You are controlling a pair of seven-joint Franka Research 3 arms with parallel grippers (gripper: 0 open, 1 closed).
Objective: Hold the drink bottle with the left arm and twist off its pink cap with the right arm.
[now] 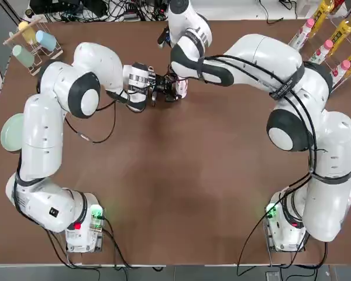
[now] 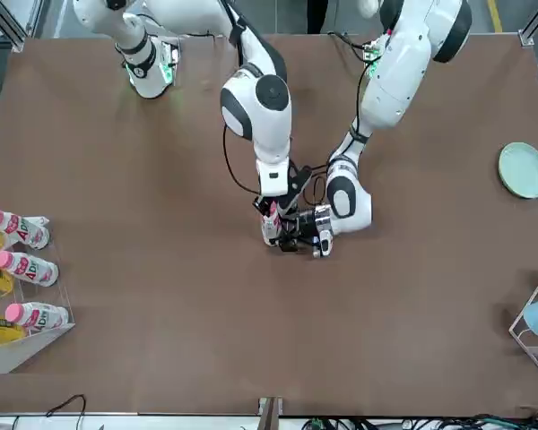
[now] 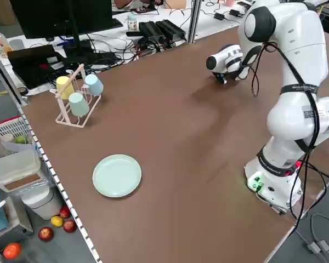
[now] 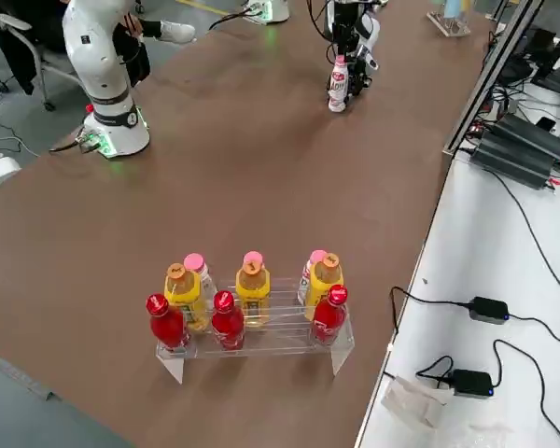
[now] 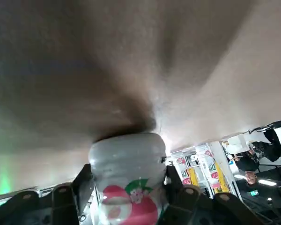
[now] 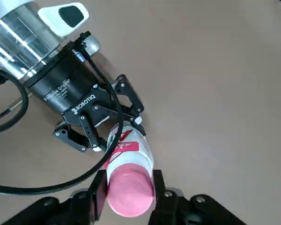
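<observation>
**Bottle pinned from the side, cap pinched from above**

Closest to the arm bases, only bare brown table is seen in the top view. Further out, past the middle of the table, the drink bottle is stood upright on the tabletop and is clamped around its body by the left gripper, which comes in level from the side. In the left wrist view the white body with its red print is seen squeezed between the two black fingers, so the jaws are closed on the bottle. The pink cap is still sat on the neck, and the right gripper is brought down over it from above, with a finger pad pressed against each side of the cap, so it's gripped there too. From the right side view the bottle can be made out just beside the dark grippers, cap on top.

Well apart from all that, a pale green plate is laid near the table's left edge, and a rack of coloured cups is parked at the far left corner. A clear rack of spare bottles is kept at the far right corner, some yellow, some red, some white with pink caps.
</observation>
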